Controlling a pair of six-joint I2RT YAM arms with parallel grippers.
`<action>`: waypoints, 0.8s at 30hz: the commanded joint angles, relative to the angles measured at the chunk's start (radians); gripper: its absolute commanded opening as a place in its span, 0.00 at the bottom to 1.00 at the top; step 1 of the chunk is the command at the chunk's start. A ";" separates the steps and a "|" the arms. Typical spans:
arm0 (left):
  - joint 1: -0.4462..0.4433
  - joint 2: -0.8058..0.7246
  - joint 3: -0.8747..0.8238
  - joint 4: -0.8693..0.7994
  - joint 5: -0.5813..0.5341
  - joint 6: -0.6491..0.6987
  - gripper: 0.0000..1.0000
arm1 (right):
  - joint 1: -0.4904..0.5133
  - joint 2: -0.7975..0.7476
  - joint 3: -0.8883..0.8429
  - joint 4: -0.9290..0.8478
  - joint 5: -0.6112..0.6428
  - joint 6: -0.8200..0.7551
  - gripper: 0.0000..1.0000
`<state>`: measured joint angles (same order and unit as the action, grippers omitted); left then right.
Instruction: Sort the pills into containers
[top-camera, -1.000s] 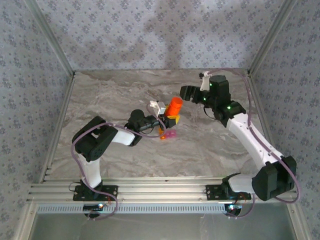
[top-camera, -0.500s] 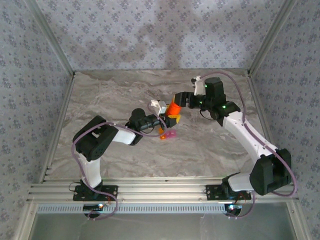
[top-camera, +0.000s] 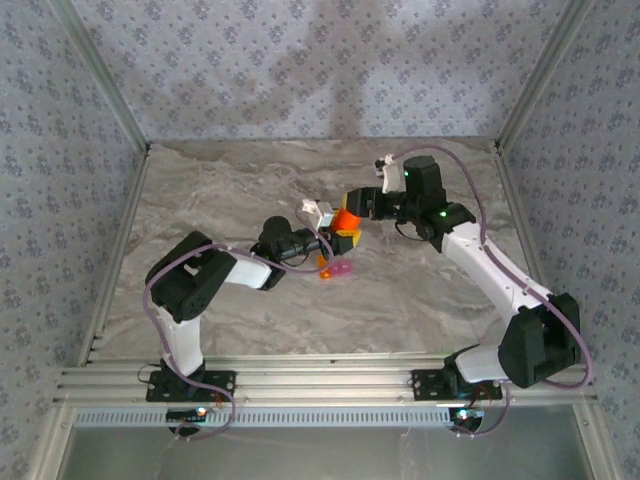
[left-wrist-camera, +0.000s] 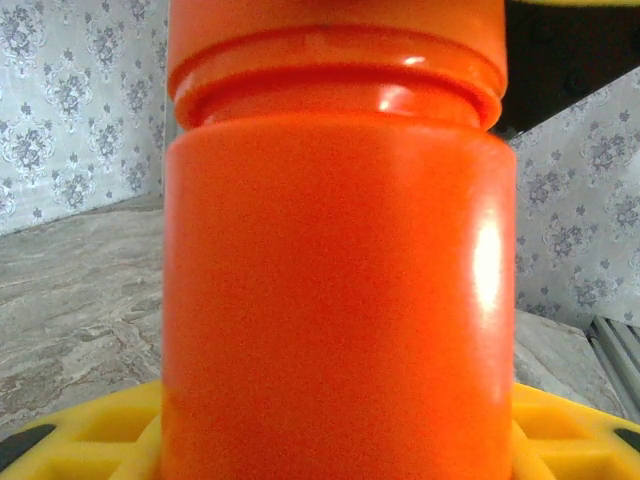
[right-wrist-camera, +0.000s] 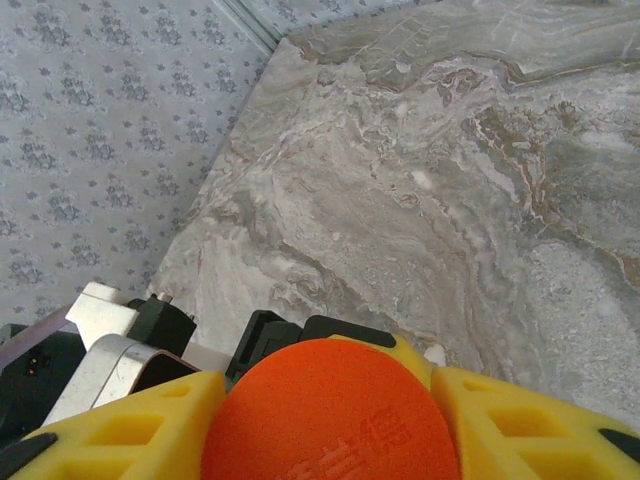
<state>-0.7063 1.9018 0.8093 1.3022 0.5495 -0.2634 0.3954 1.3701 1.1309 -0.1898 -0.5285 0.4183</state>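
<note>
My left gripper (top-camera: 338, 234) is shut on the body of an upright opaque orange bottle (top-camera: 345, 216), whose side fills the left wrist view (left-wrist-camera: 335, 280) between yellow pads (left-wrist-camera: 90, 435). My right gripper (top-camera: 356, 203) reaches in from the right. Its yellow fingers (right-wrist-camera: 530, 420) press on both sides of the bottle's round orange cap (right-wrist-camera: 335, 420). The containers (top-camera: 335, 268), a tiny orange box and a tiny pink box joined side by side, lie on the table just in front of the bottle. The pills are hidden.
The marble table (top-camera: 230, 180) is walled by patterned panels at the back and both sides. An aluminium rail (top-camera: 320, 385) runs along the near edge by the arm bases. The right arm's black wrist parts (right-wrist-camera: 275, 335) sit right behind the cap.
My right gripper has moved left from beside the bottle onto its cap, and its fingers have drawn in on it. The left arm has held the bottle still.
</note>
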 joint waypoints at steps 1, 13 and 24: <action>0.006 0.000 0.020 0.045 0.013 -0.002 0.00 | 0.016 0.002 -0.005 -0.003 -0.009 0.002 0.44; 0.006 0.006 0.023 0.049 -0.001 -0.005 0.00 | 0.263 -0.083 -0.262 0.242 0.508 0.282 0.29; 0.006 0.014 0.031 0.045 -0.006 -0.005 0.00 | 0.210 -0.053 -0.186 0.195 0.363 0.278 0.40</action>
<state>-0.6937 1.9209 0.7956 1.2556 0.5678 -0.2558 0.6010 1.2938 0.9150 0.0853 -0.0055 0.6704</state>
